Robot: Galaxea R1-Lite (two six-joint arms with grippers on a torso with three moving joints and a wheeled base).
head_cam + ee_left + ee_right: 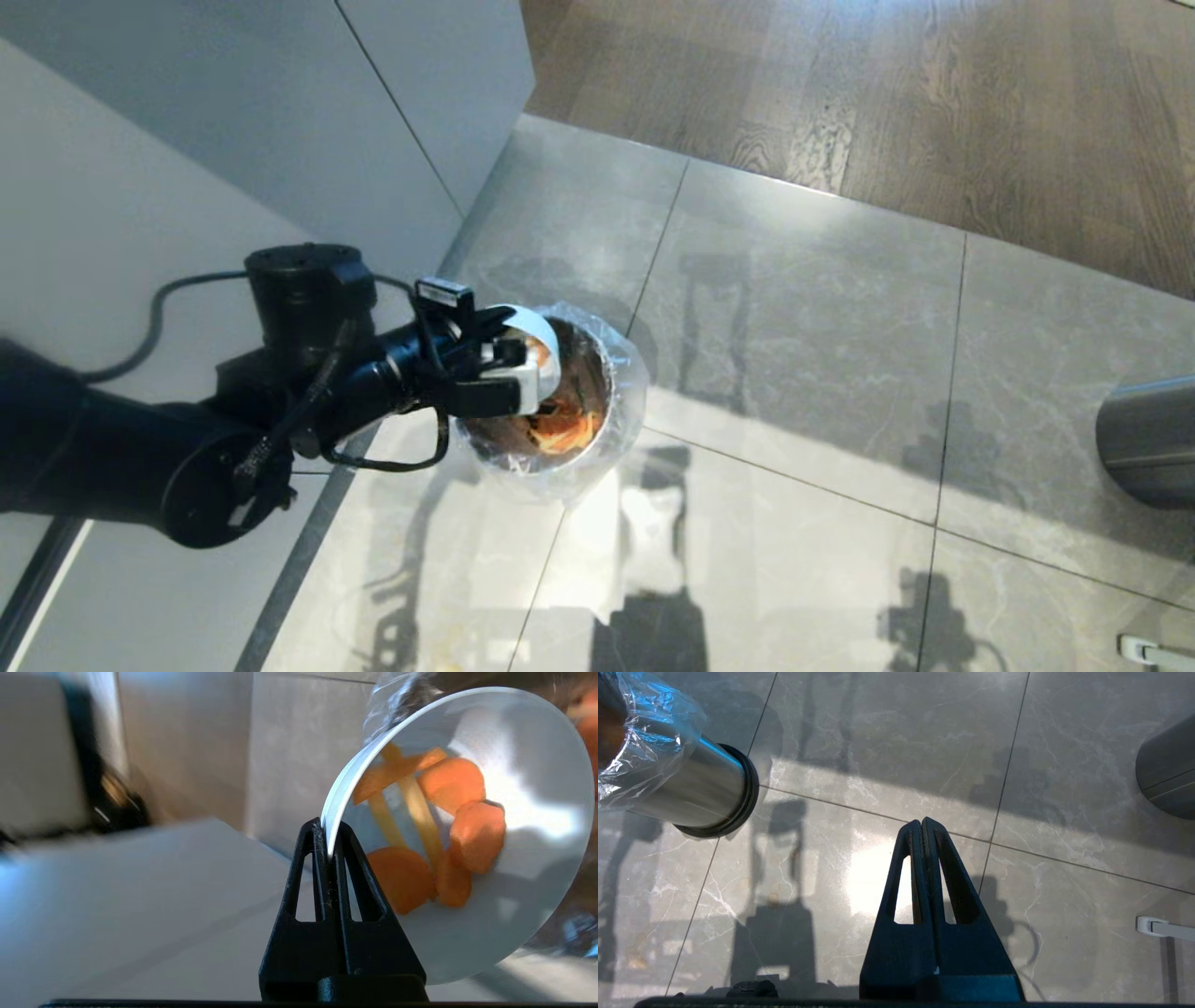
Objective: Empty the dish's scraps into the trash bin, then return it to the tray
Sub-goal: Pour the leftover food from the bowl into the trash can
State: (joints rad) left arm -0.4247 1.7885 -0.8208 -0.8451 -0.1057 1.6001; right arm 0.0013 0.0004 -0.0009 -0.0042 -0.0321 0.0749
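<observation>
The small round metal trash bin (597,439), lined with crinkled clear plastic, stands on the grey tiled floor (794,373). Over its mouth the left end effector (329,847) is clamped on the rim of the tipped white dish (514,905). The orange and yellowish scraps (448,826) cling inside (dumping unfinished; the tray is out of view). The right end effector (923,823) idles, pressed together.
</observation>
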